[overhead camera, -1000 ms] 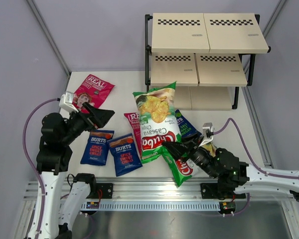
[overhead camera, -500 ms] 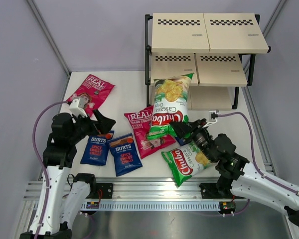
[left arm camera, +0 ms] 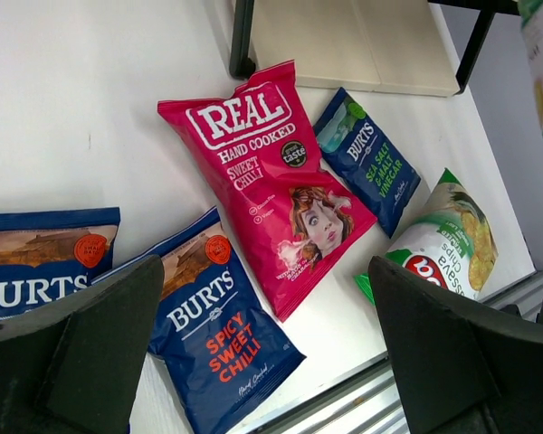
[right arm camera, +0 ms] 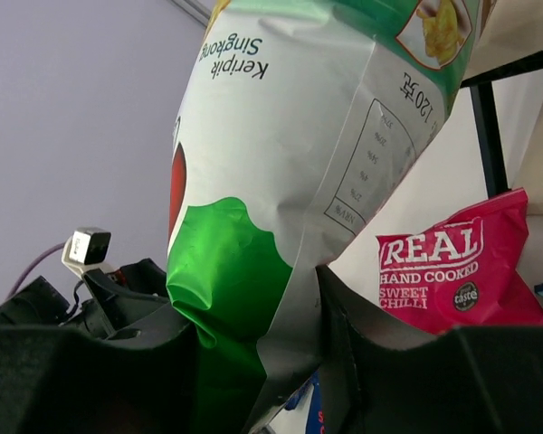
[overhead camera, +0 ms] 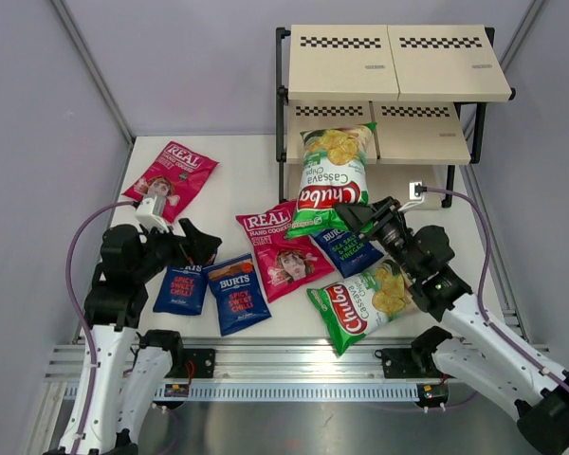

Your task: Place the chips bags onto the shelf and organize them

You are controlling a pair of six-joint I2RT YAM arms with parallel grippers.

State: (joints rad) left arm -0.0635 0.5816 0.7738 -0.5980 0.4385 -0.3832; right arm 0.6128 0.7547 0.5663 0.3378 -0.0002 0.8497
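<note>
My right gripper (overhead camera: 349, 216) is shut on the lower end of a green-and-white Chuba bag (overhead camera: 328, 178), held up in front of the shelf (overhead camera: 398, 66); the bag fills the right wrist view (right arm camera: 281, 181). A second Chuba bag (overhead camera: 368, 305) lies at the front right. Pink REAL bags lie at the back left (overhead camera: 177, 173) and in the middle (overhead camera: 283, 248). Two Burts bags (overhead camera: 182, 283) (overhead camera: 236, 292) lie front left, a third (overhead camera: 346, 248) lies below the held bag. My left gripper (overhead camera: 197, 242) is open and empty above the Burts bags; its fingers (left arm camera: 72, 353) frame them.
The shelf's black posts (overhead camera: 283, 123) stand on the white table (overhead camera: 237, 171) at the back. Grey walls close in left and right. A metal rail (overhead camera: 294, 365) runs along the near edge.
My right gripper has carried the held Chuba bag back toward the shelf, uncovering the middle REAL and a Burts bag. The left gripper dropped lower.
</note>
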